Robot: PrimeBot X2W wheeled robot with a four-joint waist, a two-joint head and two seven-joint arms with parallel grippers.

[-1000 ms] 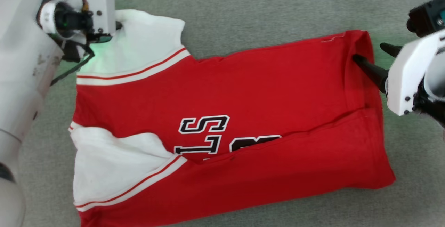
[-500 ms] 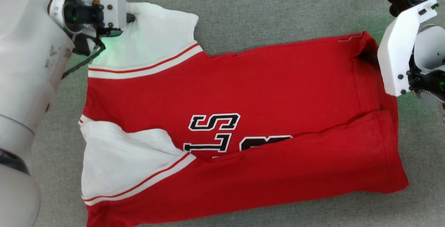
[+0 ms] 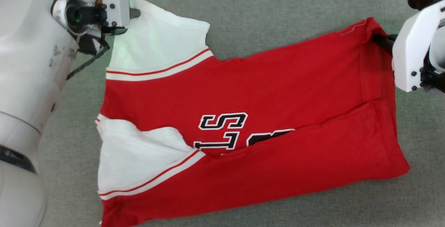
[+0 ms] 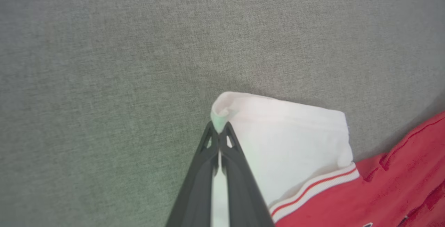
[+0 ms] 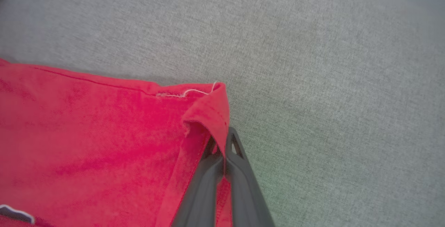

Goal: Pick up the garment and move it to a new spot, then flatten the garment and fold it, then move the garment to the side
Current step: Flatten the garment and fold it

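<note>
A grey fabric-covered table [image 3: 278, 4] runs past every edge of the head view, with open room above the garment, along the right side and under the hem corner. The garment [image 3: 278, 81], a red jersey T-shirt with white sleeves, lies across the middle of the table, neck end to the left and hem to the right. Its near half is folded up over part of the black lettering [image 3: 222, 129], and its lower left corner runs off the bottom edge. The left gripper [image 3: 134, 12] is at the upper left, jaws clenched on the outer corner of the far white sleeve [image 3: 156, 39]. The right gripper [image 3: 381, 41] is at the upper right, jaws clenched on the far hem corner. The left wrist view brings its pinch close (a small curl of white cloth pokes past the tips), with bare table to the left. The right wrist view shows a loose white thread [image 5: 194, 92] on the hem.
</note>
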